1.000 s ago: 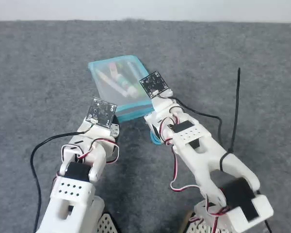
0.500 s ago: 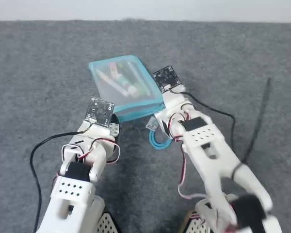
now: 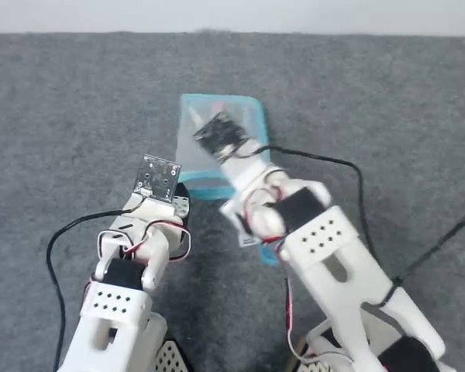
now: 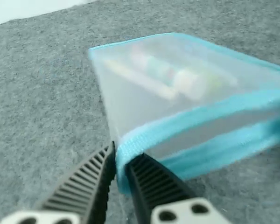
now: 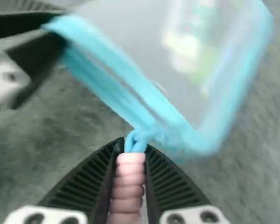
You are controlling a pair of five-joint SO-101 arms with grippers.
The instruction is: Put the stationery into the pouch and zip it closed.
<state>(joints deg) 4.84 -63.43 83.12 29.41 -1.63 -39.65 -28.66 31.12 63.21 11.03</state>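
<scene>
Left gripper (image 4: 121, 162) clamped shut on near-left corner of see-through blue-trimmed zip pouch (image 3: 246, 115), pens (image 4: 177, 80) inside. Pouch mid grey felt tabletop (image 3: 77, 101), nearer far edge. Right gripper (image 5: 131, 146) pinching pink ribbed zipper pull (image 5: 129, 179).

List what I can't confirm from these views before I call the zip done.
- How far the zip is closed: high view, the right arm covers much of the pouch; right wrist view, it is blurred.
- Which stationery is inside: left wrist view, only hazy shapes through the pouch wall.
- Pink pull, lower end: right wrist view, cut off by the edge.
</scene>
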